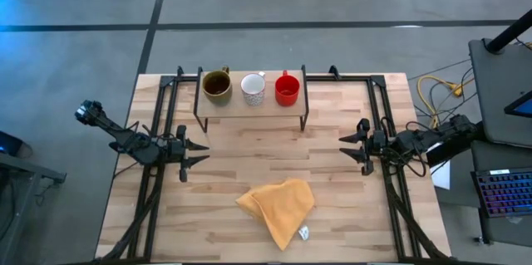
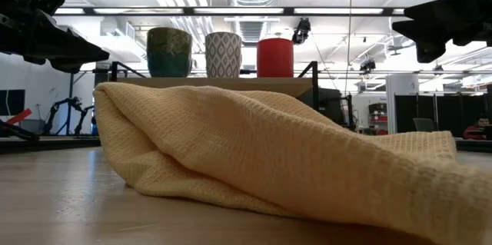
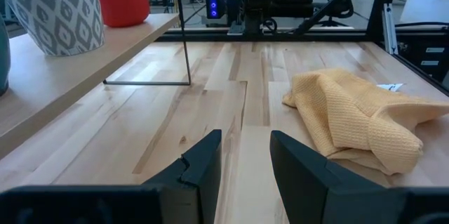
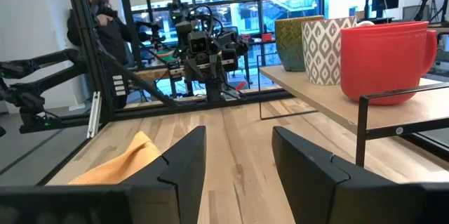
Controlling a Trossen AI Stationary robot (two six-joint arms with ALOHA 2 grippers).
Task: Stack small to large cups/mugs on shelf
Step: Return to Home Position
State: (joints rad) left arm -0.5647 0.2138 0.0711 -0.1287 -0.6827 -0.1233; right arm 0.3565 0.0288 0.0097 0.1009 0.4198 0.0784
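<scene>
Three mugs stand in a row on the light-wood shelf (image 1: 249,109) at the table's far side: the olive-brown mug (image 1: 217,86) at its left, the white patterned mug (image 1: 253,89) in the middle, the red mug (image 1: 287,90) at its right. All three rest upright on their bases. My left gripper (image 1: 203,151) is open and empty over the table's left part. My right gripper (image 1: 344,147) is open and empty over the right part. The two grippers point toward each other.
A crumpled yellow-orange cloth (image 1: 278,208) lies on the tabletop near the front edge, between the two arms. Bare wood lies between the shelf and the cloth. A person (image 4: 102,13) stands beyond the table's left side.
</scene>
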